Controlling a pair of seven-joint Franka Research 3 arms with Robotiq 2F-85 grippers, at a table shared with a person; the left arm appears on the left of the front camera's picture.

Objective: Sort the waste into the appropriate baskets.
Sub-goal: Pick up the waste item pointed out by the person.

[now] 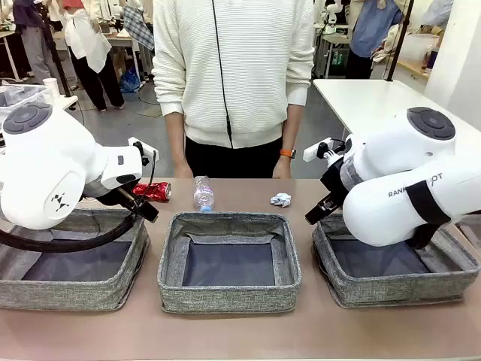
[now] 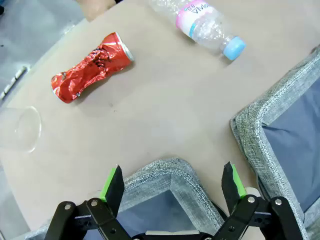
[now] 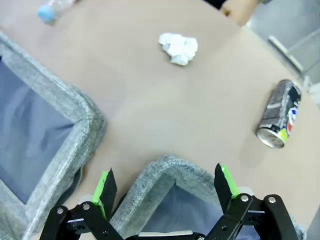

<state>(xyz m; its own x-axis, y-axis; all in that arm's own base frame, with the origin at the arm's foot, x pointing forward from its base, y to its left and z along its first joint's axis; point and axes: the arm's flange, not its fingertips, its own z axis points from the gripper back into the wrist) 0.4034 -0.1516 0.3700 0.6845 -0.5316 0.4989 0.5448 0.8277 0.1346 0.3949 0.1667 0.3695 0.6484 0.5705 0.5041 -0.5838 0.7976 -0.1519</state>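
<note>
The left claw hangs spread over the far corner of the left bin, the right claw spread over that of the right bin, and the red can, bottle, cup, paper ball and dark can lie on the bench beyond them.

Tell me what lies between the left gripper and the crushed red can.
Nothing visible does. The left gripper, jaws open, hangs over a corner of the left basket; past its rim, bare table runs to the crushed red can. The clear plastic cup and the bottle lie off to either side.
</note>
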